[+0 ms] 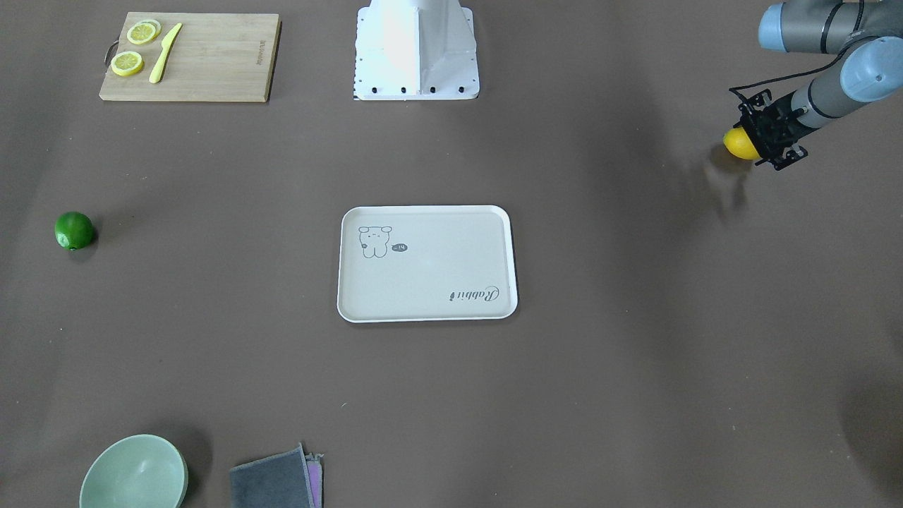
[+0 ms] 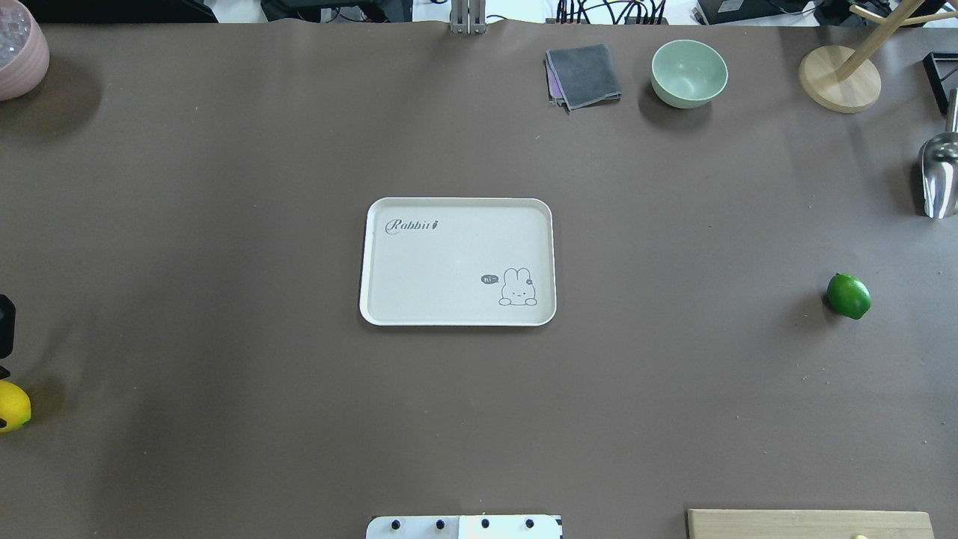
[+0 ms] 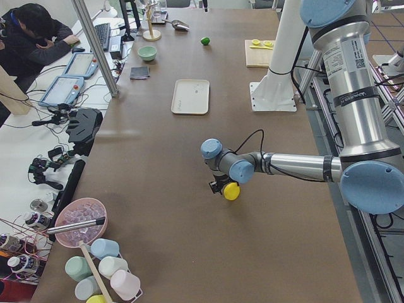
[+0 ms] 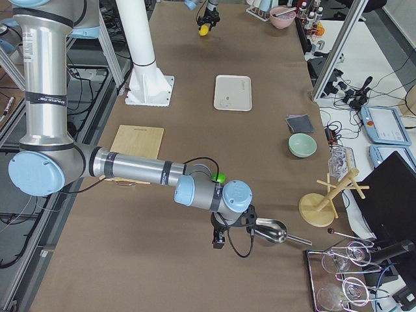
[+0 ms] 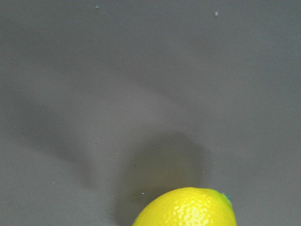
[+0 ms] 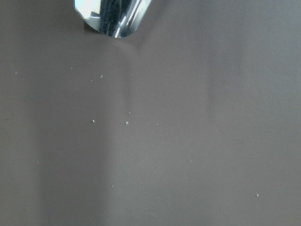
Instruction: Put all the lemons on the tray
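Observation:
The yellow lemon (image 1: 735,144) lies just under my open left gripper (image 1: 750,142), on the table near its left end, with its shadow beside it. It also shows at the bottom of the left wrist view (image 5: 188,209) and at the overhead view's left edge (image 2: 11,406). The green lemon (image 1: 74,231) (image 2: 849,296) lies alone on the table's right side. The off-white tray (image 1: 437,279) (image 2: 449,262) lies bare in the middle. My right gripper (image 4: 220,239) shows only in the right side view, beside a metal scoop; the gripper is open.
A wooden cutting board (image 1: 211,60) with lemon slices and a yellow knife sits near the robot base (image 1: 416,56). A green bowl (image 2: 688,72), a grey cloth (image 2: 584,75), a wooden stand (image 2: 838,78) and the metal scoop (image 2: 939,176) stand along the far and right edges.

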Controlling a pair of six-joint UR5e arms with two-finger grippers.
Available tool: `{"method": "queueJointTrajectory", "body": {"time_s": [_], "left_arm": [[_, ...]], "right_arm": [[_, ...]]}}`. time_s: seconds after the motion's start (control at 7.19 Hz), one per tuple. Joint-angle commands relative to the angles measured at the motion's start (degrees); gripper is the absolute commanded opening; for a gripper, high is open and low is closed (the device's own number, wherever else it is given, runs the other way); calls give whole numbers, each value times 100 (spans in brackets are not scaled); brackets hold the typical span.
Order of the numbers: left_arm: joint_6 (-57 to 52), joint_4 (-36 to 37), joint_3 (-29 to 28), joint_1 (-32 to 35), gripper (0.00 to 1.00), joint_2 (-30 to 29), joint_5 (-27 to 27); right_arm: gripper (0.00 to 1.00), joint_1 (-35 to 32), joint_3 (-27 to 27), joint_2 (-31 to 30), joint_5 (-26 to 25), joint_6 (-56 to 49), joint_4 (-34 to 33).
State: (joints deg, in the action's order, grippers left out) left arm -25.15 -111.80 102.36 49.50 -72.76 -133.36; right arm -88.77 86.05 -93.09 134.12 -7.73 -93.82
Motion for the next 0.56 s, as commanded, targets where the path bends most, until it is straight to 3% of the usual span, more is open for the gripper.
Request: {"method": "queueJointTrajectory", "body": {"time_s": [0.0,0.14,0.28,0.42], "left_arm": [[-7,-9,-67,-19,27,-10,-14],[-25,0,-67,-19,10,-10,-23],[-25,70,-75,-19,0,-36,-145],[-17,184,-110,-10,0,-149,-712]], "right_arm": [[100,0,0,-8,0,0,-4],[100,0,0,1,0,0,4],[100,0,0,1,0,0,4],[100,0,0,1,0,0,4]]}}
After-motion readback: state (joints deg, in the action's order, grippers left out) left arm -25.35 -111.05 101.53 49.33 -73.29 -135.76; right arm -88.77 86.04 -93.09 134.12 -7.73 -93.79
